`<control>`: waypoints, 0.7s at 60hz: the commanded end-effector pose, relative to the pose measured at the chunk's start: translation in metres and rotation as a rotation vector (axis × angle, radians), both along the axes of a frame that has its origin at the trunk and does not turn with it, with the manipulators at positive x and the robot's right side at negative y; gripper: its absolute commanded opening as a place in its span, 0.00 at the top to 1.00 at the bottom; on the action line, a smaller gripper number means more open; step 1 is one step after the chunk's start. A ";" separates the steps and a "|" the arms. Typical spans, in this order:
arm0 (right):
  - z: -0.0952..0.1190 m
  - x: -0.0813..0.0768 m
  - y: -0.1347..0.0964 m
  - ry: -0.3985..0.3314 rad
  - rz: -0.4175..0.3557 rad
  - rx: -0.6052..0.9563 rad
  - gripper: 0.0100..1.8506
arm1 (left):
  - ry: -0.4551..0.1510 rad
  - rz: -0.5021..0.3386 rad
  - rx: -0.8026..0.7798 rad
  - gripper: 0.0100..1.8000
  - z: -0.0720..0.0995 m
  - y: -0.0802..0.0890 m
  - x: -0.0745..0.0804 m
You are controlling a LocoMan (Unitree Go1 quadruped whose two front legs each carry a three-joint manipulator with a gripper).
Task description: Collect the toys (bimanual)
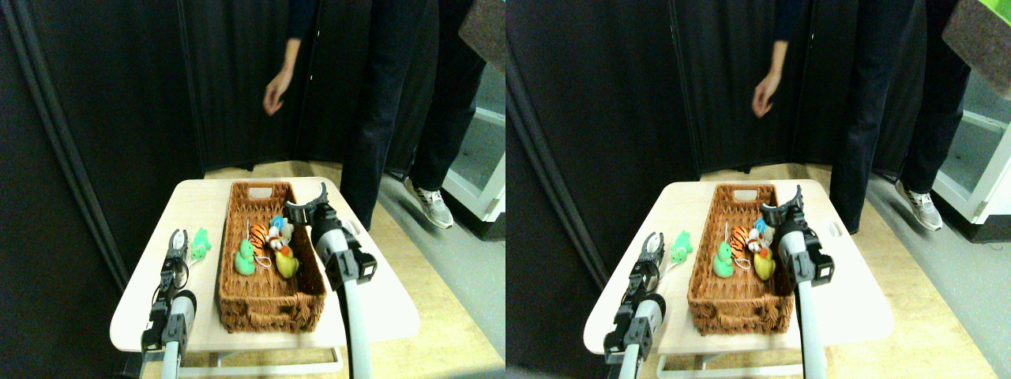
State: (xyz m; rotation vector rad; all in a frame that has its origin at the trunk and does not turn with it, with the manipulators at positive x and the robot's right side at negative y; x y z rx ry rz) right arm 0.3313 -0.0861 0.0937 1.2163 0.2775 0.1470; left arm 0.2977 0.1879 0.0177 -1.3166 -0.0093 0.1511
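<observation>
Left hand [178,241] spread beside green toy [201,243]; right hand [310,205] spread over basket [268,304].
Duck [286,262], tiger [259,234], second green toy [246,258] held in basket on table [387,304].

woven wicker basket [268,296], smooth pale table [197,201]

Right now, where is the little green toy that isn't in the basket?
On the table, left of the wicker basket, the green toy lies just beyond the left gripper.
</observation>
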 end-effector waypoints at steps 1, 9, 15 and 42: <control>0.018 0.006 -0.026 -0.170 -0.178 0.008 1.00 | -0.034 -0.025 0.015 1.00 0.012 -0.005 0.003; 0.016 0.010 -0.050 -0.176 -0.217 -0.007 1.00 | -0.031 -0.044 0.016 1.00 0.017 -0.008 0.007; 0.010 0.009 -0.066 -0.192 -0.262 -0.043 1.00 | -0.020 -0.060 -0.001 1.00 0.022 -0.011 0.010; -0.026 0.002 -0.102 -0.097 -0.421 -0.045 1.00 | 0.017 -0.195 -0.009 0.94 0.044 -0.040 0.022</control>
